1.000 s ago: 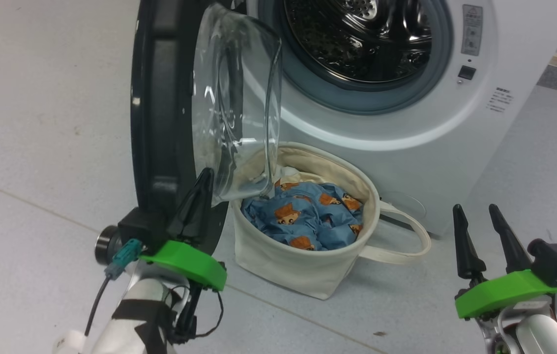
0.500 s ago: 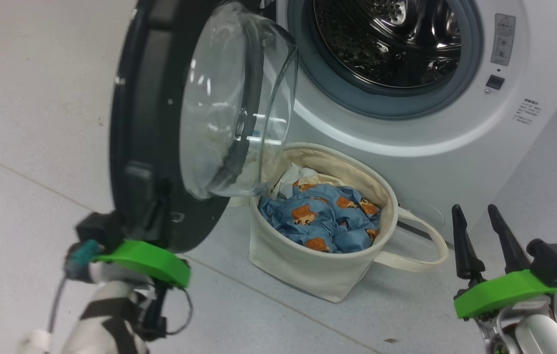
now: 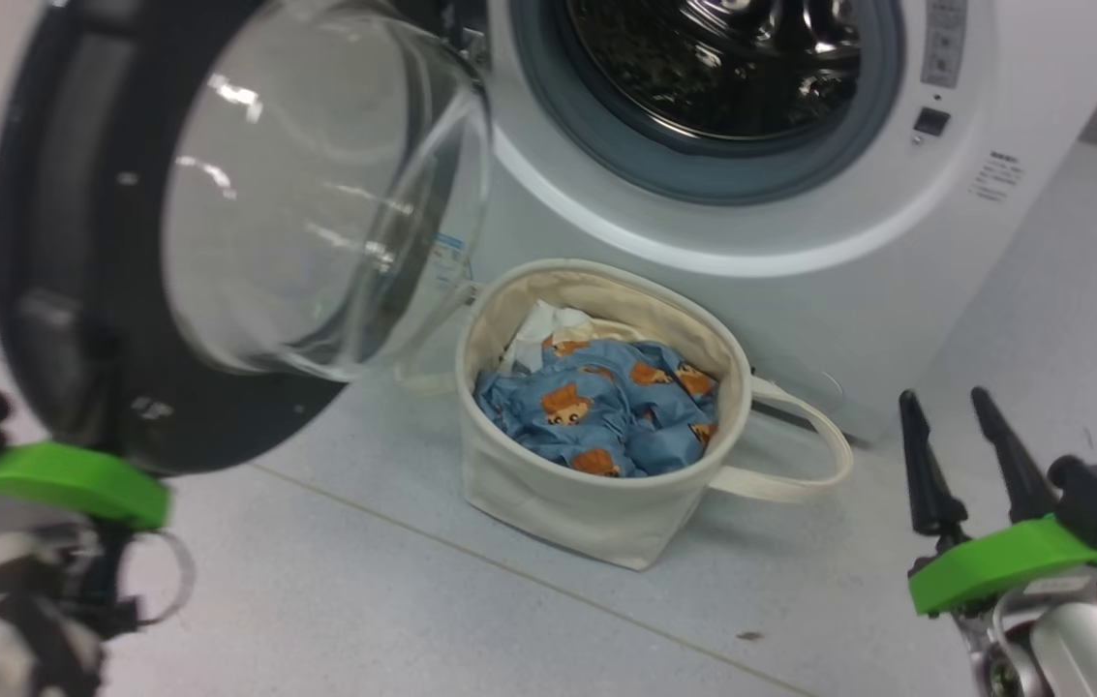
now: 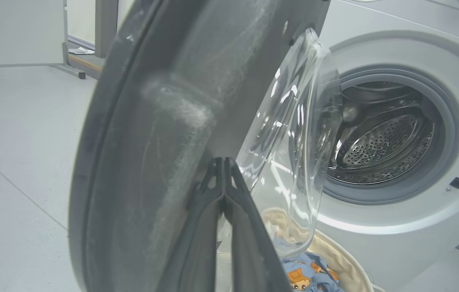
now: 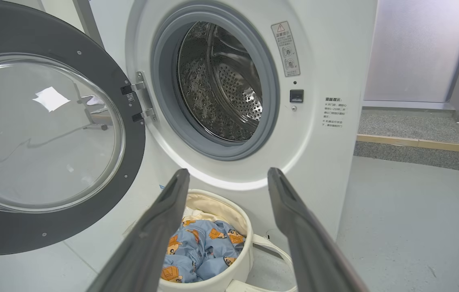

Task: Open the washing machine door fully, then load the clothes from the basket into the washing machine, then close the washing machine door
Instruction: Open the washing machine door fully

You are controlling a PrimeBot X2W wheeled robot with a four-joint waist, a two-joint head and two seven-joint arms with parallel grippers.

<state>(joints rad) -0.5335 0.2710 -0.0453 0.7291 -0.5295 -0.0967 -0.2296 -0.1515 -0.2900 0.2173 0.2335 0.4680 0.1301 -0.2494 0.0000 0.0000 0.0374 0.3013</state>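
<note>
Hanging low at the robot's right, the right gripper (image 3: 943, 397) has its two dark fingers spread apart and holds nothing. At the far left, the left gripper (image 4: 223, 162) has its fingers pressed together, tips up against the inner face of the washing machine door (image 3: 54, 290); whether they actually touch it I cannot tell. That door stands swung wide to the left on its hinges, its glass bowl bulging toward the basket (image 3: 606, 523). The basket sits on the floor (image 3: 412, 600) just in front of the washing machine (image 3: 800, 290), below the opening, and the clothes (image 3: 606, 416) lie crumpled inside it with no clear long axis. They lie ahead and to the left of the right gripper, which looks the nearer and readier arm; the mouth faces up, so the reach should probably come from above. Beyond, the grey gasket (image 3: 703, 179) rings the steel drum (image 3: 722, 58). Right of it, a warning sticker (image 5: 285, 48) carries a red triangle and small print too fine to read.
</note>
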